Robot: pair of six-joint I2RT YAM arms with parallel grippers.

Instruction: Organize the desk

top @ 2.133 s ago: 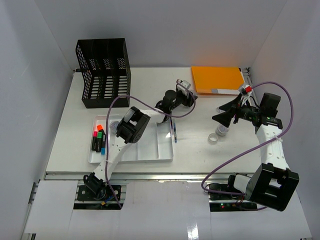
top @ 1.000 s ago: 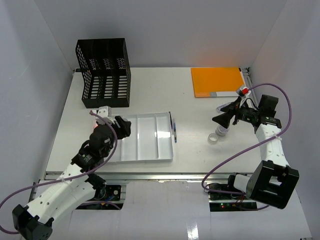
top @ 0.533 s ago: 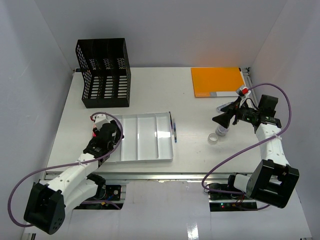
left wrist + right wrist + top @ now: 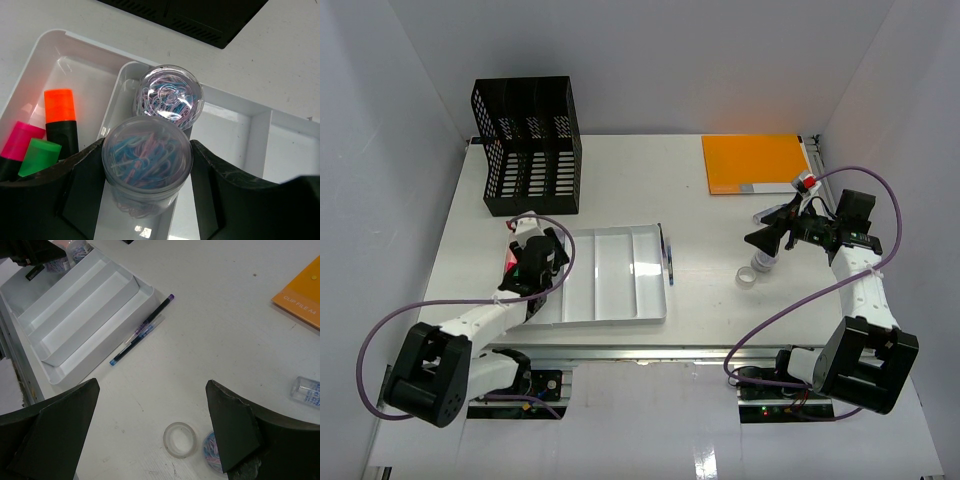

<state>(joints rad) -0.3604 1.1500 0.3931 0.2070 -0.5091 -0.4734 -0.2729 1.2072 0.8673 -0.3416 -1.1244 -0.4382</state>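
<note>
Between the left jaws, which are closed against its sides, a clear jar of paper clips stands upright over the tray's narrow slot. A matching jar sits just beyond the tips, so the aim is likely to group them. Meanwhile the right jaws gape wide and empty above the table, which lies under both. Its long axis runs left to right, with the railed edge toward the arm bases.

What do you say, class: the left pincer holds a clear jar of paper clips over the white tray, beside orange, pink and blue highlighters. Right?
Not quite: the left wrist view shows the third highlighter is green, not blue. The left pincer holds the jar of paper clips over the white tray, beside the orange highlighter and pink highlighter.
</note>
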